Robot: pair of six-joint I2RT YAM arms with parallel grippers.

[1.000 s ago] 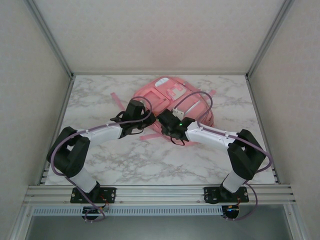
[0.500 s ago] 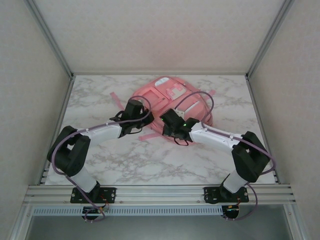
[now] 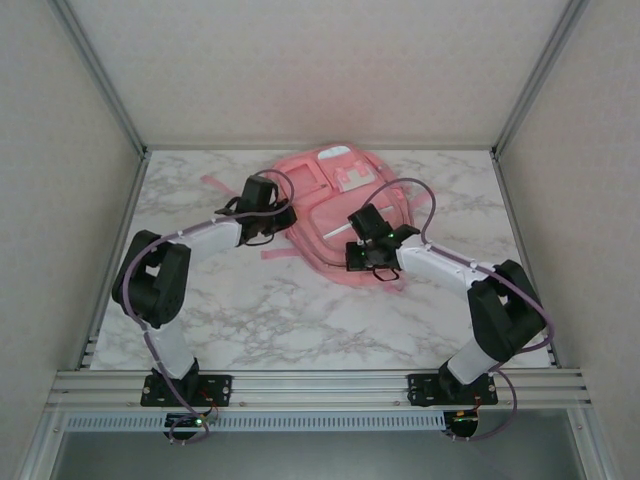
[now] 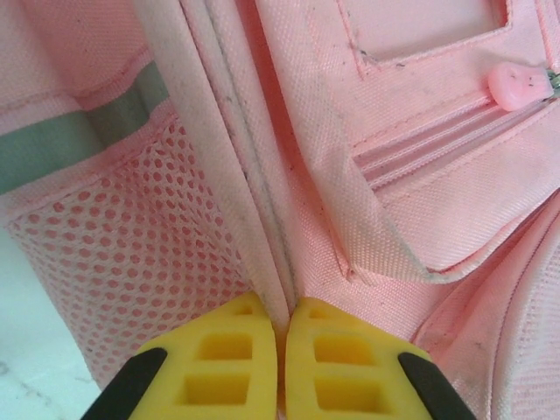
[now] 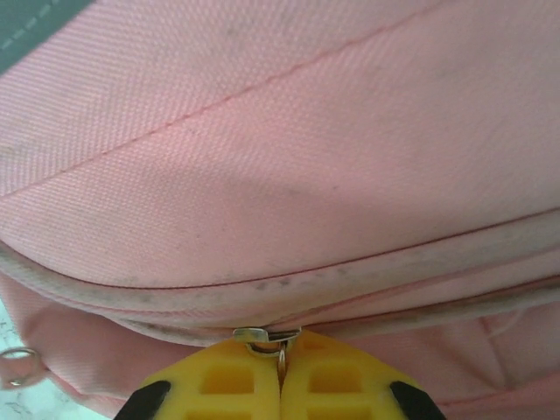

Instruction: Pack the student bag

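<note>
The student bag (image 3: 322, 187), a soft pink backpack, lies flat at the back middle of the marble table. My left gripper (image 3: 284, 221) is at its left side. In the left wrist view its yellow fingers (image 4: 232, 350) are shut on the bag's (image 4: 420, 201) pale side seam, next to the mesh pocket (image 4: 114, 245). My right gripper (image 3: 360, 257) is at the bag's near edge. Seen from the right wrist, my right gripper (image 5: 282, 352) is shut on the metal zipper pull (image 5: 267, 338) of the bag (image 5: 306, 157), below a closed zipper line.
A pink strap (image 3: 222, 185) trails left of the bag on the marble table (image 3: 300, 320). A pink rubber zipper tag (image 4: 521, 83) sits on a front pocket. A small metal ring (image 5: 17, 359) hangs at the bag's lower corner. Frame posts and walls close in the table.
The right gripper has closed on the zipper pull and moved right along the bag's near edge. The left arm has pulled the bag's side left and away, and the bag has shifted.
</note>
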